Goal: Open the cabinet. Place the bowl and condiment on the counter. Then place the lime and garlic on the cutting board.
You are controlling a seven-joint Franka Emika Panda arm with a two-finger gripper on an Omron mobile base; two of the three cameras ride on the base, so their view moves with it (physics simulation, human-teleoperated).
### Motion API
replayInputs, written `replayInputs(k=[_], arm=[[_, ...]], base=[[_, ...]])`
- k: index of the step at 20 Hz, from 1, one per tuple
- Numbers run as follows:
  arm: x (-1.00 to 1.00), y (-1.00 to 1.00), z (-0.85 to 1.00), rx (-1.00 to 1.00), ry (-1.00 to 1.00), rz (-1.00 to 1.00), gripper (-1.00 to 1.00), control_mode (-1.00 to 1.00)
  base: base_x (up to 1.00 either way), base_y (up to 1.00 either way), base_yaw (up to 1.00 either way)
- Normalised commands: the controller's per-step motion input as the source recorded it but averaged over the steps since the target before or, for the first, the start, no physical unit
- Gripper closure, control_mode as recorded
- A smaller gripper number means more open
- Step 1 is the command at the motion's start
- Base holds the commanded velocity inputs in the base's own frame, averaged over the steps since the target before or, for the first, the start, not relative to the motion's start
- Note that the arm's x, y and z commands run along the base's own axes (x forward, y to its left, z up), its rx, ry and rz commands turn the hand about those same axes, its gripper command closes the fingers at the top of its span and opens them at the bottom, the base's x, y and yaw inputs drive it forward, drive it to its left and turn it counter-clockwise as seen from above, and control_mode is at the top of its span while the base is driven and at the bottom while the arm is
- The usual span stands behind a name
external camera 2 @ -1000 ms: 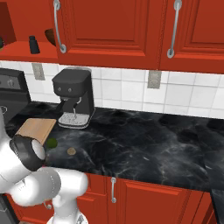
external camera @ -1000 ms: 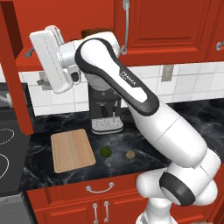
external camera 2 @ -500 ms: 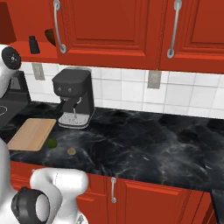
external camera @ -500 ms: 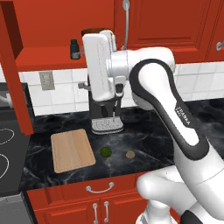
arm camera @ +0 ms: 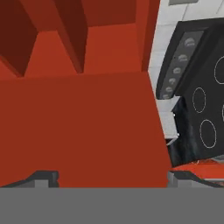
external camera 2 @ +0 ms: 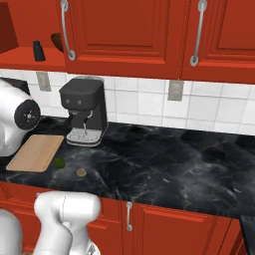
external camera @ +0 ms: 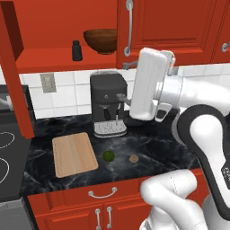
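The red wall cabinet [external camera: 168, 24] has its left door [external camera: 13, 67] swung open and its right door shut. On the bare shelf stand the dark brown bowl [external camera: 100, 40] and the small black condiment [external camera: 77, 50]; they also appear from the right as the condiment [external camera 2: 38, 51] and the bowl [external camera 2: 56, 42], which is half hidden by the shut door. The lime [external camera: 108, 156] and the garlic [external camera: 133, 158] lie on the black counter [external camera: 148, 146], right of the cutting board [external camera: 74, 154]. My gripper [external camera: 127, 83] hangs open and empty before the coffee machine, below the shelf. In the hand view the gripper [arm camera: 113, 179] faces the open door [arm camera: 87, 122].
A black coffee machine [external camera: 108, 105] stands against the tiled wall behind the lime. A stove [external camera: 6, 157] lies at the counter's left end, under the open door. Lower red cabinets [external camera 2: 164, 229] run below the counter. The counter [external camera 2: 174, 164] stretches far to the right.
My arm has swung from the open left door rightward and slightly down, to in front of the coffee machine. The gripper stays open. Bowl, condiment, lime and garlic have not moved.
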Motion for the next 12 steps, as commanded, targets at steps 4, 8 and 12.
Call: replayInputs(k=[4, 8, 12], arm=[[-0.35, -0.48, 0.05, -0.17, -0.28, -0.16, -1.00, -1.00], [-0.13, -0.25, 0.12, -0.31, -0.24, -0.16, -1.00, -1.00], [-0.03, -0.26, 0.13, -0.37, -0.18, -0.17, -1.00, -1.00]], base=[[0.00, 0.00, 0.00], [0.00, 0.00, 0.00], [0.00, 0.00, 0.00]])
